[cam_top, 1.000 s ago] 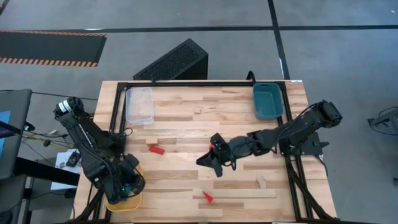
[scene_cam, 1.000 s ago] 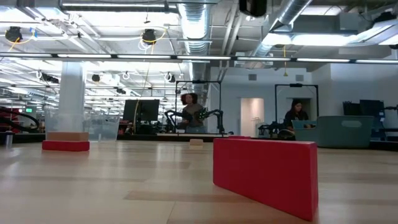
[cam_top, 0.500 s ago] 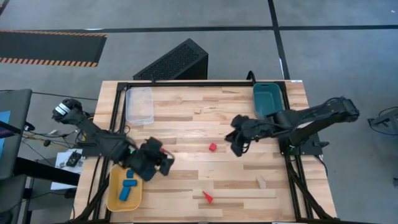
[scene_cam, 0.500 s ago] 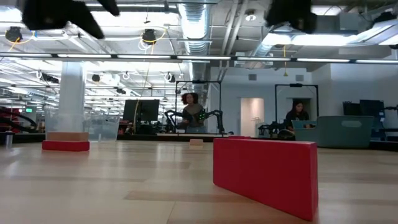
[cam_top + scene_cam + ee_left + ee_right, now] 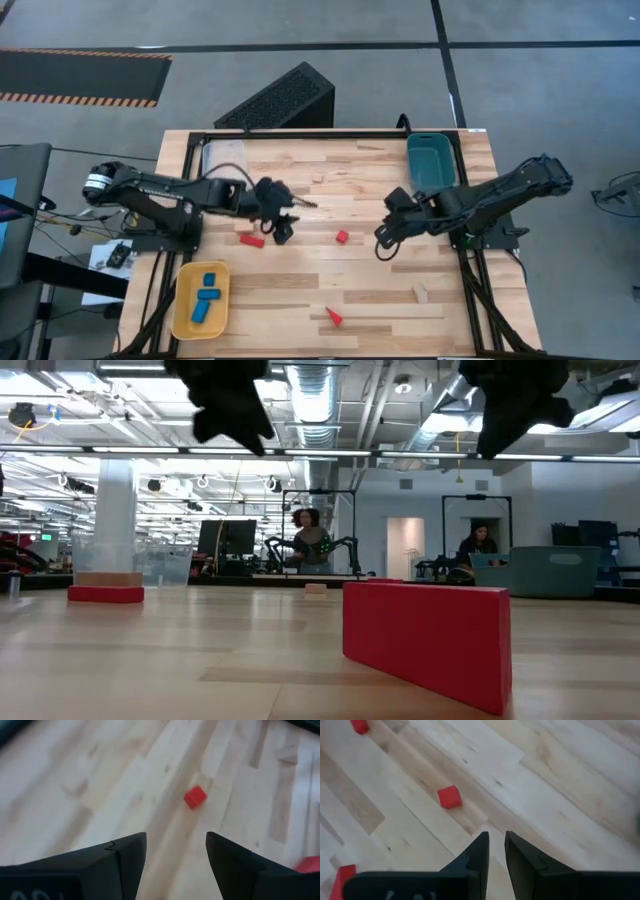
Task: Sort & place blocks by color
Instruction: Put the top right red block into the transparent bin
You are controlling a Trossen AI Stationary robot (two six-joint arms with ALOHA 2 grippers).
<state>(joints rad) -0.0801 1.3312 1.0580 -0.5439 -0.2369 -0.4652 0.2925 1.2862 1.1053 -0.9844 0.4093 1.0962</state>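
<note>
three blue blocks [image 5: 205, 297] lay in the yellow tray [image 5: 183, 318]; reds stayed loose on the surface [image 5: 300, 300]. the left hand [image 5: 283, 222], fingers apart and empty, hung beside the red bar [image 5: 251, 240], likely its next pick. the right hand [image 5: 385, 238], nearly together, waited near the red cube [image 5: 342, 237].

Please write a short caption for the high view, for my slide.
Both grippers, left and right, hover empty over scattered red blocks; blue blocks lie in the yellow tray.

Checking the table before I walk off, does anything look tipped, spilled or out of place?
Nothing stands out. Three blue blocks lie in the yellow tray; the red blocks sit loose on the table, unsorted but intact. Teal tray sits square.
</note>
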